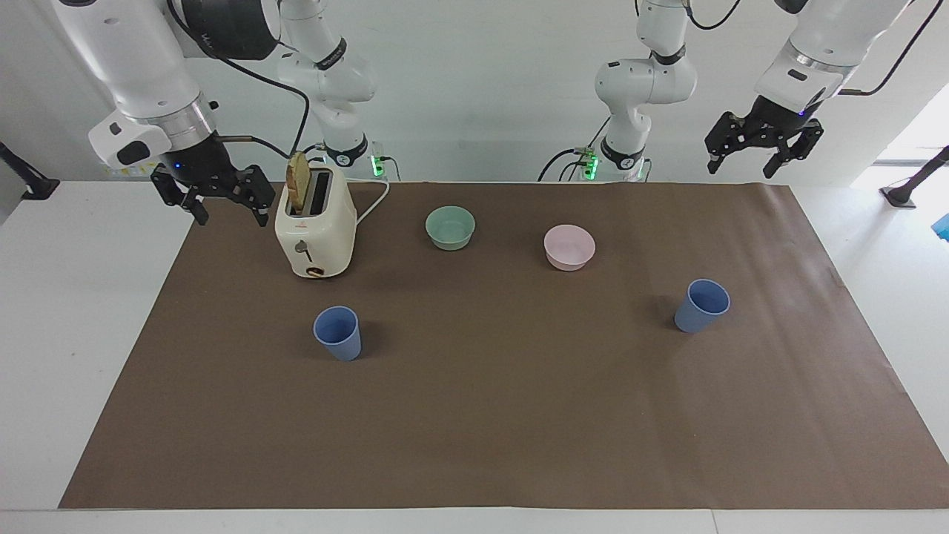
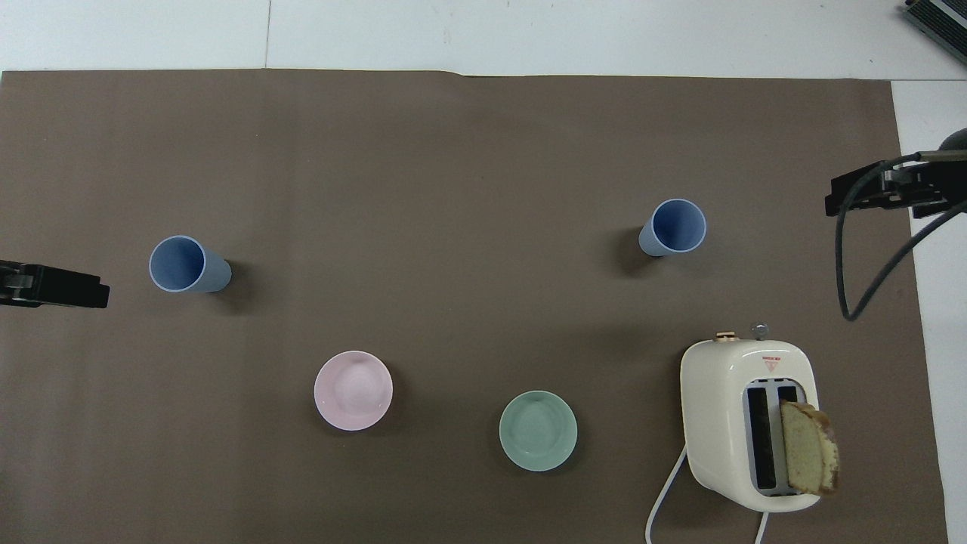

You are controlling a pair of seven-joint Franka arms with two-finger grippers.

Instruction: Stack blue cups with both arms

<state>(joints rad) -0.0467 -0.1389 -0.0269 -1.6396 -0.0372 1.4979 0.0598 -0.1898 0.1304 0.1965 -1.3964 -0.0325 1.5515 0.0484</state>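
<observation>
Two blue cups stand upright and apart on the brown mat. One blue cup (image 1: 337, 334) (image 2: 675, 228) is toward the right arm's end, farther from the robots than the toaster. The other blue cup (image 1: 700, 305) (image 2: 187, 264) is toward the left arm's end. My right gripper (image 1: 230, 219) (image 2: 884, 193) hangs open and empty in the air beside the toaster, over the mat's edge. My left gripper (image 1: 741, 170) (image 2: 57, 285) hangs open and empty, high over the mat's edge at the left arm's end. Neither gripper touches a cup.
A cream toaster (image 1: 315, 226) (image 2: 748, 423) with a slice of bread (image 1: 298, 185) in one slot stands near the right arm, its cord trailing toward the robots. A pale green bowl (image 1: 450, 227) and a pink bowl (image 1: 569, 246) sit between the arms, nearer the robots than the cups.
</observation>
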